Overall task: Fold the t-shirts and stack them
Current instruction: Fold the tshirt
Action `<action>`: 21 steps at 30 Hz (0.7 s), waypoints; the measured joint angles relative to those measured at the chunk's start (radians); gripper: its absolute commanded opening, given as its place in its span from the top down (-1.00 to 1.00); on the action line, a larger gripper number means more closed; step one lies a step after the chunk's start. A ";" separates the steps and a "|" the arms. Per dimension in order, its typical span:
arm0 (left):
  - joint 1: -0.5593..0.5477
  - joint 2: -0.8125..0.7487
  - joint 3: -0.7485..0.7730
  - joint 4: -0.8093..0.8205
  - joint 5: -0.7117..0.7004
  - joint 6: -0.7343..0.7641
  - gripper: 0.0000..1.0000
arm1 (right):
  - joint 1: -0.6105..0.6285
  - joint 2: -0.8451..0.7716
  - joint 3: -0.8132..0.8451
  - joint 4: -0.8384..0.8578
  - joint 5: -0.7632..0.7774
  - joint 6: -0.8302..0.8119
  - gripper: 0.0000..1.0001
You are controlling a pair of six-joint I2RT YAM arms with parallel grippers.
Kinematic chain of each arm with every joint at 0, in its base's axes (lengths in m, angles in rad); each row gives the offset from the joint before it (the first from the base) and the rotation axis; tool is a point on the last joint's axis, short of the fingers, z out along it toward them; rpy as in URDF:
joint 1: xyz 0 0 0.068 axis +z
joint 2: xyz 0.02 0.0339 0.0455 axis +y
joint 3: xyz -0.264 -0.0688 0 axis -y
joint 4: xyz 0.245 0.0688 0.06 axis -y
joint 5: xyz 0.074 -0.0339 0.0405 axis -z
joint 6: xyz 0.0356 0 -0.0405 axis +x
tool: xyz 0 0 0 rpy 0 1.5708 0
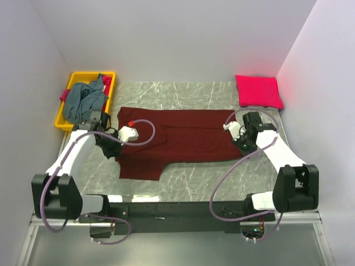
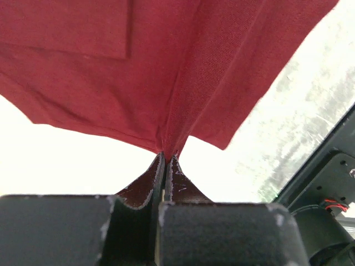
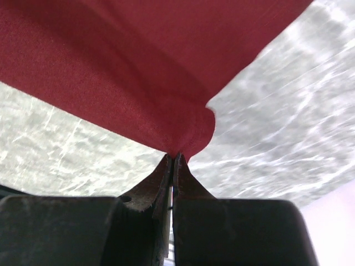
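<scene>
From above, three t-shirts. The maroon shirt [image 1: 177,138] lies mid-table, its long axis running left to right. The pink-red shirt [image 1: 258,91] sits folded at the far right, and the grey-blue shirt [image 1: 83,102] is bunched in one yellow bin [image 1: 61,119] at the far left.

Left wrist: the left gripper [image 2: 165,158] is clamped on a maroon edge.

Right wrist: the right gripper [image 3: 173,157] pinches a maroon fold.

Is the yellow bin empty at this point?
No, a grey-blue t-shirt lies bunched up inside the yellow bin, as the top view shows.
</scene>
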 measured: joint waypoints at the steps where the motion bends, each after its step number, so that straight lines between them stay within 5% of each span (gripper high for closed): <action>1: 0.003 0.010 0.009 0.001 0.002 0.000 0.99 | -0.002 0.016 0.021 0.001 0.000 -0.003 1.00; 21: 0.037 0.375 0.317 0.055 0.031 -0.071 0.99 | -0.008 0.393 0.424 -0.036 0.011 -0.021 1.00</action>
